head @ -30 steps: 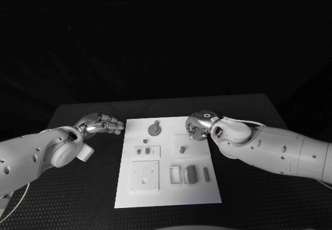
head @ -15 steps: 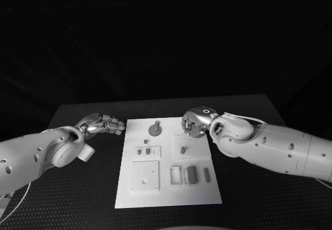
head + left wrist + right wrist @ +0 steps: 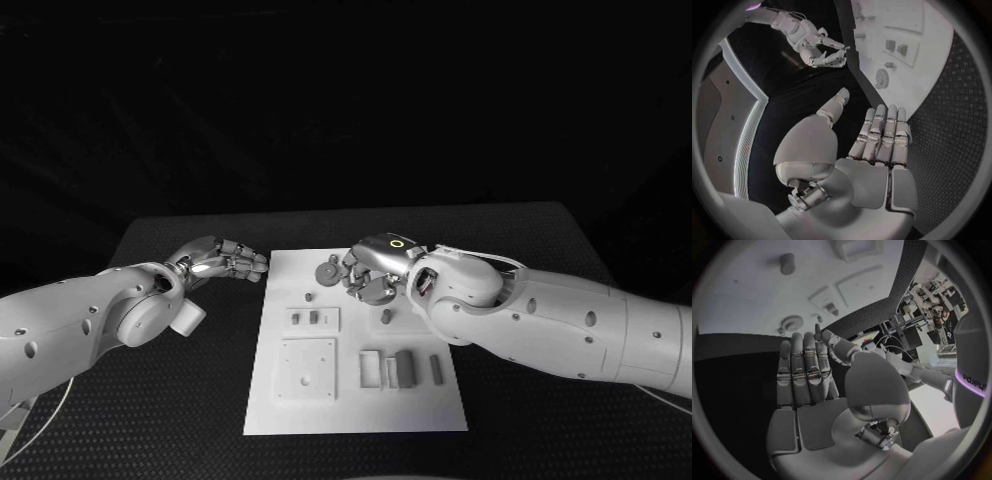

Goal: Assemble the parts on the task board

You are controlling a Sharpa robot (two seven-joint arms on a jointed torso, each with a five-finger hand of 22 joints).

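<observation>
Where seen from the head, white board (image 3: 353,345) lying mid-counter (image 3: 534,400), long side running 12 to 6. Round disc part (image 3: 330,272) at the board's 12 o'clock end, small pegs (image 3: 307,296) and blocks (image 3: 304,318) mid-board, slotted pieces (image 3: 397,367) toward 5 o'clock, a square plate (image 3: 306,368) toward 7. Left hand (image 3: 219,258) off the board at its 10 o'clock corner, fingers loosely curled, grasping nothing. Right hand (image 3: 368,268) over the board's 12 o'clock end, just beside the disc, contact unclear.

From the left wrist: left hand (image 3: 873,150) released, fingers straight and side by side, thumb apart, nothing in the palm. Board (image 3: 911,50) beyond the fingertips with the disc (image 3: 881,78) near its edge; right hand (image 3: 820,47) farther off.

From the right wrist: right hand (image 3: 807,375) with fingers extended together, contact unclear. Disc (image 3: 791,322) just past the fingertips on the board (image 3: 748,285).
</observation>
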